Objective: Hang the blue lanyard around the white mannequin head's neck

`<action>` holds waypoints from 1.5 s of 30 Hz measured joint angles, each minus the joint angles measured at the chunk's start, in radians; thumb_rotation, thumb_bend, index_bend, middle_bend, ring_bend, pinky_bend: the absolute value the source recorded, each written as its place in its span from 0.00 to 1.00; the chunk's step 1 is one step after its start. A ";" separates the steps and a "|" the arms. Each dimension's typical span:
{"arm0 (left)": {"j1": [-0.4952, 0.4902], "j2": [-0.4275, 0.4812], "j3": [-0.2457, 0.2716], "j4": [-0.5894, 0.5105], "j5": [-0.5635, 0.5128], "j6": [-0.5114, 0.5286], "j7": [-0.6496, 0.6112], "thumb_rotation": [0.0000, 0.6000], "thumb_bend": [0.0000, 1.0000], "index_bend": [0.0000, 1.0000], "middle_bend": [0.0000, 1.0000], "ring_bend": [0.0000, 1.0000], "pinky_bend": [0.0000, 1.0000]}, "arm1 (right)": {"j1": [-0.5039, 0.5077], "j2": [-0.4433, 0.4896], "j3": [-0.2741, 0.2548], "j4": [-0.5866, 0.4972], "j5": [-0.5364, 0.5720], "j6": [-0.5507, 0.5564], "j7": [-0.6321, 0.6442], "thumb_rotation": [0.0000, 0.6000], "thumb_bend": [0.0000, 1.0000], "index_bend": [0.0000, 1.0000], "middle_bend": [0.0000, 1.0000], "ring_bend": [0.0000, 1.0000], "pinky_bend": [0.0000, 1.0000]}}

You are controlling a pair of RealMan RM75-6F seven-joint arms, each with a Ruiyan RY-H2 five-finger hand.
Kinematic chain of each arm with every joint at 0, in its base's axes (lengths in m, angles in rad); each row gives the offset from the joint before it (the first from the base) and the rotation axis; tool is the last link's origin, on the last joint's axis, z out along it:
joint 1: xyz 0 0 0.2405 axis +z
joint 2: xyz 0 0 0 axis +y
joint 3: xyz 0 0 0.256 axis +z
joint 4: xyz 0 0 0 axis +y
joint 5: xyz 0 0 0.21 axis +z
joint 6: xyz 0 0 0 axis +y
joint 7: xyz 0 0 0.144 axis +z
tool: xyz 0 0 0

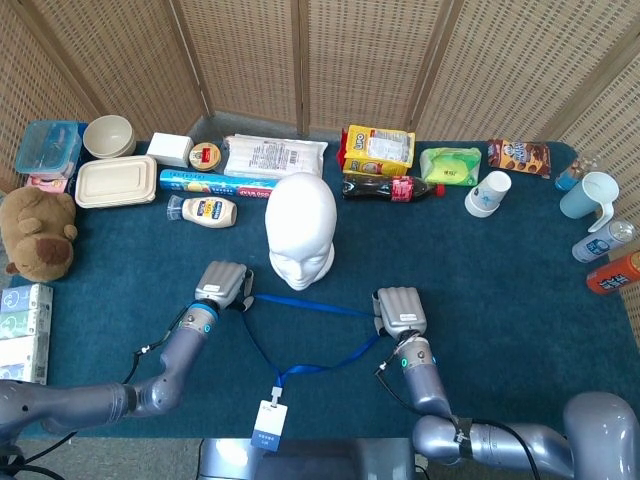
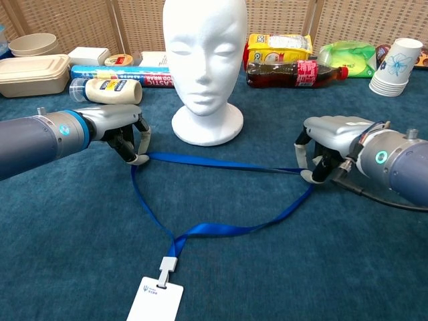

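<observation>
The white mannequin head (image 1: 302, 232) (image 2: 205, 63) stands upright mid-table, facing me. In front of it the blue lanyard (image 1: 300, 305) (image 2: 221, 166) is stretched into a taut loop between my two hands, its white badge (image 1: 268, 427) (image 2: 155, 299) lying near the table's front edge. My left hand (image 1: 223, 285) (image 2: 120, 130) pinches the strap's left end just off the cloth. My right hand (image 1: 399, 310) (image 2: 331, 146) pinches the right end. Both hands sit in front of the head's base, one on each side.
Along the back stand food boxes (image 1: 116, 181), a mayonnaise bottle (image 1: 207, 211), a cola bottle (image 1: 392, 188), a yellow carton (image 1: 378, 149) and paper cups (image 1: 489, 193). A brown plush (image 1: 38, 234) sits at the left edge. Bottles (image 1: 605, 243) line the right edge.
</observation>
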 measured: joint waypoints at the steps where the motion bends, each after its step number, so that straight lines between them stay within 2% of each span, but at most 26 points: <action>1: 0.001 0.001 0.000 -0.001 0.000 0.001 -0.002 0.93 0.46 0.64 1.00 1.00 1.00 | -0.001 0.002 0.000 -0.004 -0.003 0.001 0.002 1.00 0.49 0.60 1.00 1.00 1.00; 7: 0.027 0.027 -0.001 -0.038 0.037 0.026 -0.041 0.92 0.46 0.64 1.00 1.00 1.00 | -0.017 0.035 0.003 -0.071 -0.045 0.023 0.031 1.00 0.49 0.61 1.00 1.00 1.00; 13: 0.104 0.100 0.011 -0.140 0.200 0.111 -0.155 0.93 0.46 0.64 1.00 1.00 1.00 | -0.056 0.122 -0.008 -0.240 -0.164 0.066 0.091 1.00 0.49 0.61 1.00 1.00 1.00; 20: 0.200 0.224 0.020 -0.277 0.390 0.234 -0.288 0.93 0.46 0.65 1.00 1.00 1.00 | -0.097 0.224 -0.023 -0.405 -0.307 0.094 0.162 1.00 0.49 0.61 1.00 1.00 1.00; 27: 0.244 0.321 -0.005 -0.395 0.473 0.292 -0.348 0.93 0.46 0.65 1.00 1.00 1.00 | -0.124 0.340 -0.018 -0.552 -0.427 0.092 0.246 1.00 0.49 0.62 1.00 1.00 1.00; 38: 0.250 0.389 -0.073 -0.521 0.497 0.329 -0.338 0.93 0.46 0.65 1.00 1.00 1.00 | -0.121 0.453 0.047 -0.675 -0.461 0.055 0.331 1.00 0.49 0.62 1.00 1.00 1.00; 45: 0.229 0.429 -0.146 -0.598 0.472 0.344 -0.309 0.93 0.46 0.65 1.00 1.00 1.00 | -0.082 0.515 0.148 -0.704 -0.400 0.027 0.395 1.00 0.49 0.62 1.00 1.00 1.00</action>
